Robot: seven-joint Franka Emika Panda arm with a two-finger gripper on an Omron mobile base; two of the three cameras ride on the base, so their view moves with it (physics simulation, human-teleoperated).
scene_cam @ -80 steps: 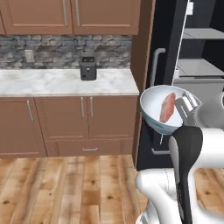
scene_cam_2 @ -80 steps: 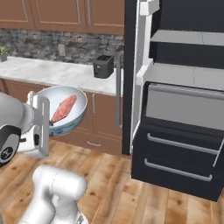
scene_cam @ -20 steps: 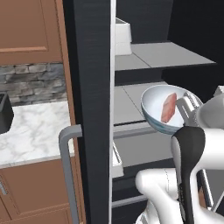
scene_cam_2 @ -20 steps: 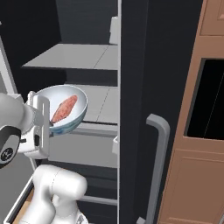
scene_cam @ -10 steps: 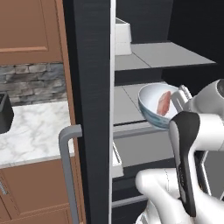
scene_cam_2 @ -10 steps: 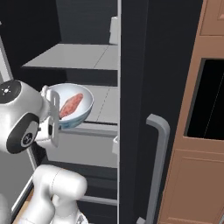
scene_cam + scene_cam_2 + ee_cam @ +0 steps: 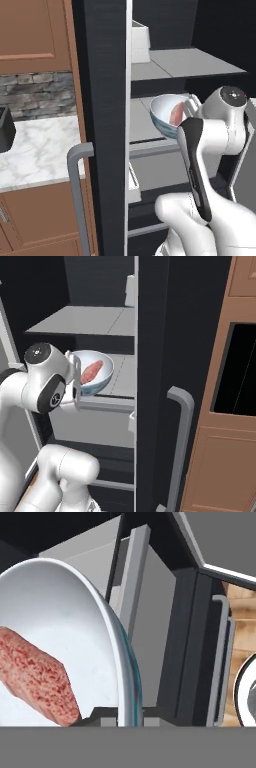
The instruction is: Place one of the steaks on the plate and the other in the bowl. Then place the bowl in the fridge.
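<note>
we find a kitchen of brown wood cabinets [image 7: 30, 35], a grey stone backsplash [image 7: 35, 95] and a white marbled bench [image 7: 35, 150] at the left of the left base view; the right base view shows a black wall oven [image 7: 240, 371] set in wood. wooden floor planks [image 7: 242, 632] appear at the right of the hand view.

between these stands the fridge [image 7: 105, 100], tall, black and flat-faced, its doors open, with a long grey rounded handle [image 7: 181, 446] on the door edge. inside we note smooth grey shelves [image 7: 85, 321], one above another.

the bowl [image 7: 95, 376] is held just over the middle shelf, inside the open fridge, tilted so its whitish inside faces the cameras. it is deep and round, pale blue outside [image 7: 162, 125], glossy, with a thin rim [image 7: 122, 657]. one of the steaks [image 7: 35, 672] lies in it, a flat pinkish-red slab with a mottled grain.

the claw [image 7: 122, 719] is closed on the bowl's rim, one finger tip on each side of the wall. whether the bowl touches the shelf we cannot tell.
</note>
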